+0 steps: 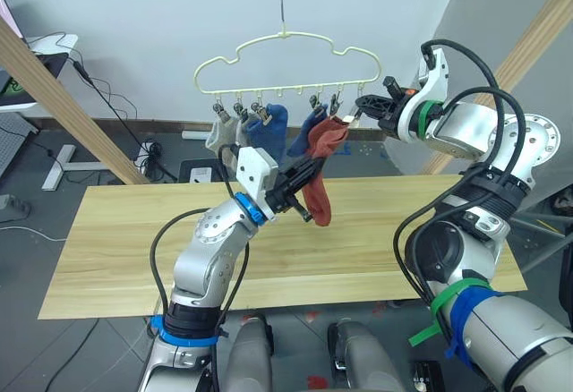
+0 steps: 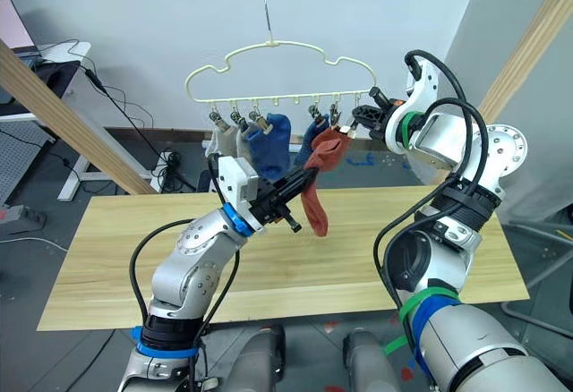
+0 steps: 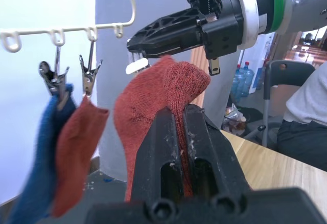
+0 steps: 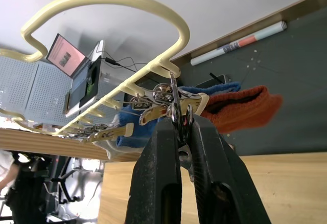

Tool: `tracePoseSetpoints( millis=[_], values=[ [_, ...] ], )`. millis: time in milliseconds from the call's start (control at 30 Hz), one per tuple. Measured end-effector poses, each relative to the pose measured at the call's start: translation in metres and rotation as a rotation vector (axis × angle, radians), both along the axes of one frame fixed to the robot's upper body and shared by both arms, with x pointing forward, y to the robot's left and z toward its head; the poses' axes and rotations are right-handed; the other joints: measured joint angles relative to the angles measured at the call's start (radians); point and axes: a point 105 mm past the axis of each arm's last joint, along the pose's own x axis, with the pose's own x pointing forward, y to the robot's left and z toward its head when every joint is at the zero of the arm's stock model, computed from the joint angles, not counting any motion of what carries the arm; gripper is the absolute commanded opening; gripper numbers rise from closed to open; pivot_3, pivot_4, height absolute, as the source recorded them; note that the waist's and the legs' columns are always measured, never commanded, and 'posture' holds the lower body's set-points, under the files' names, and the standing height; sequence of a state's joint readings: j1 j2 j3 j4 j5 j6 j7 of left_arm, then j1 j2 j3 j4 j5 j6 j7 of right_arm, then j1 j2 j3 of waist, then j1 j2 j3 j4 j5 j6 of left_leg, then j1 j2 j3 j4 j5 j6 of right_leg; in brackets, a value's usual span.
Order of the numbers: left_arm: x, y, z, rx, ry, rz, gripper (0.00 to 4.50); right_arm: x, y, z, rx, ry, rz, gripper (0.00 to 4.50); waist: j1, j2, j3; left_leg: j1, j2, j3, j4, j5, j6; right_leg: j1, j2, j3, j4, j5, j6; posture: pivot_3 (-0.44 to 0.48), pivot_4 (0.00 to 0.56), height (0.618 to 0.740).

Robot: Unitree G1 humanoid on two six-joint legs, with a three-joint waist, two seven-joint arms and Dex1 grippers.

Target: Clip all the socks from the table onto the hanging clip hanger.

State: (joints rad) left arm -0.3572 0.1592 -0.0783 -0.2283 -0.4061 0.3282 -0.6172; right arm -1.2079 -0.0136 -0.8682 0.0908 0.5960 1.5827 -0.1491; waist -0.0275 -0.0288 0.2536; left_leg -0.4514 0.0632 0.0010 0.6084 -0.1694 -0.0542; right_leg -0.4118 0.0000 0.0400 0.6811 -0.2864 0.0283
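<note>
Lifting a rust-red sock (image 3: 153, 106) in our clamped left gripper (image 3: 184, 119); our right gripper (image 4: 181, 124) pinches the hanger's rightmost clip (image 4: 173, 101).

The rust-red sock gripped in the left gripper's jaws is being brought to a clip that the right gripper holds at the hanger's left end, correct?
Not quite: the clip held by the right gripper hangs at the clip hanger's right end, as the left eye view shows. The left gripper does hold the rust-red sock.

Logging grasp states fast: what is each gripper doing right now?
Left gripper: shut on the rust-red sock.
Right gripper: shut on a metal clip of the clip hanger.
</note>
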Motion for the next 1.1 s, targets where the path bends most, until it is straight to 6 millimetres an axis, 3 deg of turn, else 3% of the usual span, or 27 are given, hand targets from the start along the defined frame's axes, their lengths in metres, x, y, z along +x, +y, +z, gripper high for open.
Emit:
tracePoseSetpoints(
  millis=[467, 1100],
  values=[
    [0.006, -0.003, 0.001, 0.014, -0.046, 0.012, 0.02, -0.001, 0.001, 0.002, 0.025, 0.028, -0.028, 0.00, -0.003, 0.000, 0.000, 0.000, 0.000, 0.000, 0.000, 0.000, 0.000, 0.000, 0.000, 0.000, -0.001, 0.000, 0.000, -0.047, 0.254, 0.740],
    [0.029, -0.011, 0.002, 0.012, -0.058, 0.034, 0.02, -0.003, 0.009, 0.002, 0.028, 0.034, -0.019, 0.00, -0.006, 0.000, 0.000, -0.001, 0.000, 0.001, 0.000, 0.000, 0.000, -0.001, 0.001, 0.000, -0.001, 0.000, 0.000, -0.057, 0.259, 0.740]
  ],
)
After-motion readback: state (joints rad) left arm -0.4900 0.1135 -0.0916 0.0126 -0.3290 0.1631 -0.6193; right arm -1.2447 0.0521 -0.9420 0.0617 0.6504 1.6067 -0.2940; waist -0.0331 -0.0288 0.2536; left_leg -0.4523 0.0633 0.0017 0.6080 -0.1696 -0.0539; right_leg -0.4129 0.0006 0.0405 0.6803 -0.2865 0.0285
